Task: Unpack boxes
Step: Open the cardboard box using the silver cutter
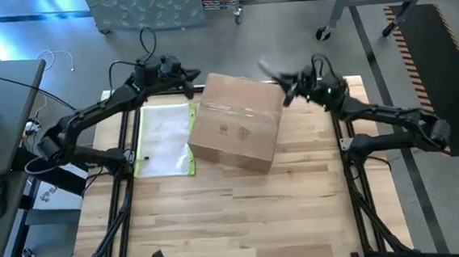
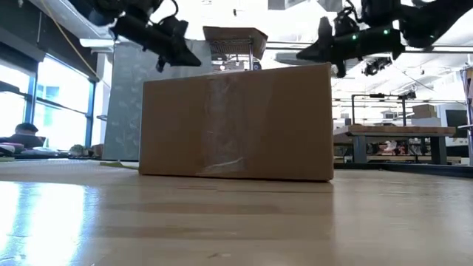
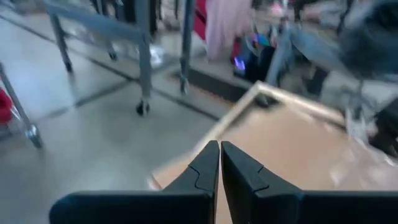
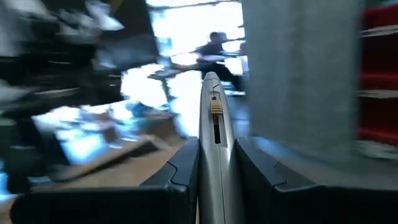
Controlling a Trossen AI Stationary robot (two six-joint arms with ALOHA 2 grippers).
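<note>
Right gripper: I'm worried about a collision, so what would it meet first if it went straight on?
Probably nothing near: the right gripper, jaws shut on a grey utility knife, points out past the table; depth is unclear.
</note>
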